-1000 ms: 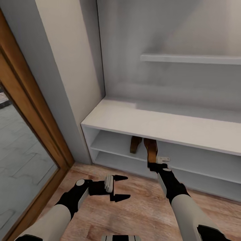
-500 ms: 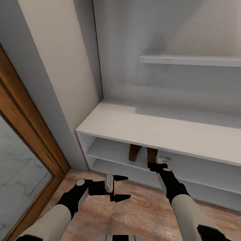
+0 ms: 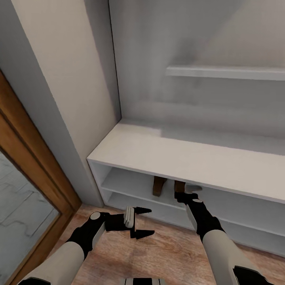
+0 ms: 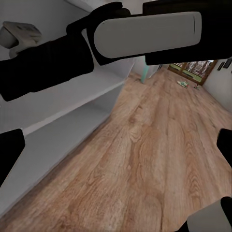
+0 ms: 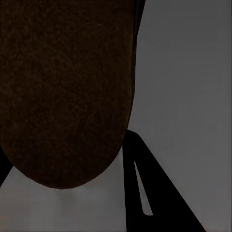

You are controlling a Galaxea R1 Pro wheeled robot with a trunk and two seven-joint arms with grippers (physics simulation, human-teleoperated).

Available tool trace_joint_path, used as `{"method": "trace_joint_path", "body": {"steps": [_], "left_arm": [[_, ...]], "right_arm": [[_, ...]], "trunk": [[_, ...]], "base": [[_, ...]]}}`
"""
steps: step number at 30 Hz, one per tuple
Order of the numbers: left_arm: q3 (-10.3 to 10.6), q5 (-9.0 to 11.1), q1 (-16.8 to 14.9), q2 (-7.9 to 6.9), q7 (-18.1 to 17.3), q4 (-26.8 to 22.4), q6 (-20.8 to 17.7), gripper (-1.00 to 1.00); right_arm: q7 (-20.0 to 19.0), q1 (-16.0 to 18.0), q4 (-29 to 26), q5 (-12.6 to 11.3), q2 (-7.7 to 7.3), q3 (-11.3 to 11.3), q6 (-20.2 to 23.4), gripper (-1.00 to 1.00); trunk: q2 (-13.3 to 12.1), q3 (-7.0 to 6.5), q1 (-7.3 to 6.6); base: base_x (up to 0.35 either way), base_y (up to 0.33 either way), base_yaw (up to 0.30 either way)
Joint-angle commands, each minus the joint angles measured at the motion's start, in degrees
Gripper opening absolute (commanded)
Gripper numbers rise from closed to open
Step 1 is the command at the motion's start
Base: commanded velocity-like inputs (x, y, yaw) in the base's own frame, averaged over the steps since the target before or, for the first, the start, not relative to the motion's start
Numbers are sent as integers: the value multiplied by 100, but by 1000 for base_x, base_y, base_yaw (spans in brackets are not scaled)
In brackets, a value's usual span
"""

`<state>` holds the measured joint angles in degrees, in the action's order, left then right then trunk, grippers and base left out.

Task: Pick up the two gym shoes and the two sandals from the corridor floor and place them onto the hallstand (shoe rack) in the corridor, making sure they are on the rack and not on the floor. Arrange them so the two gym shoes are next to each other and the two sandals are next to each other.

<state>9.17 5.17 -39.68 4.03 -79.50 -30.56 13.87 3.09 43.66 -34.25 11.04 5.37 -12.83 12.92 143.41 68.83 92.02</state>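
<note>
**Right arm at upper shoe shelf with sandal; left arm idle over floor**

Nearest, the left gripper (image 3: 140,222) hovers above the corridor floor (image 3: 166,253), its two black fingers spread apart with nothing between them. The left wrist view looks along the light brown planks beside the rack's low shelves.

Just beyond, the right arm reaches forward to the hallstand (image 3: 198,158), and the right gripper (image 3: 183,195) sits at the front edge of the upper open shelf level. A dark brown sandal (image 3: 180,186) lies directly ahead of it, partly hidden under the bench top. The right wrist view shows the sandal's rounded dark underside (image 5: 65,92) close up, with a black finger (image 5: 145,188) beside it; whether the jaws are clamped on it cannot be told.

A second sandal (image 3: 159,185) stands on the same shelf, just beside the first, toward the robot's left.

Farther back, the pale back panel carries an upper shelf (image 3: 225,72). A wood-framed door (image 3: 27,158) stands left of the unit.
</note>
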Motion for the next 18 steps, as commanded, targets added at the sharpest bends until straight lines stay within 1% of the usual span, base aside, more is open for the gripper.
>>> {"method": "trace_joint_path", "body": {"steps": [1, 4, 12, 13, 18], "left_arm": [[32, 46, -4, -3, 1, 6, 37, 100], [32, 46, -4, -5, 4, 6, 37, 100], [32, 47, -4, -6, 4, 6, 37, 100], [32, 49, -4, -2, 4, 6, 37, 100], [32, 54, -4, -5, -3, 6, 37, 100]], "right_arm": [[-2, 1, -12, 42, 8, -27, 37, -100], [-2, 2, -13, 41, 8, -27, 35, -100], [-2, 2, -15, 41, 8, -27, 36, -100], [-2, 2, -17, 42, 8, -27, 35, 100], [-3, 1, -20, 39, 8, -27, 35, 100]], "trunk": [[2, 5, 1], [2, 5, 1], [2, 5, 1], [2, 5, 1], [2, 5, 1]], "base": [[235, 0, 0], [138, 0, 0], [14, 0, 0], [0, 0, 0], [0, 0, 0]]}}
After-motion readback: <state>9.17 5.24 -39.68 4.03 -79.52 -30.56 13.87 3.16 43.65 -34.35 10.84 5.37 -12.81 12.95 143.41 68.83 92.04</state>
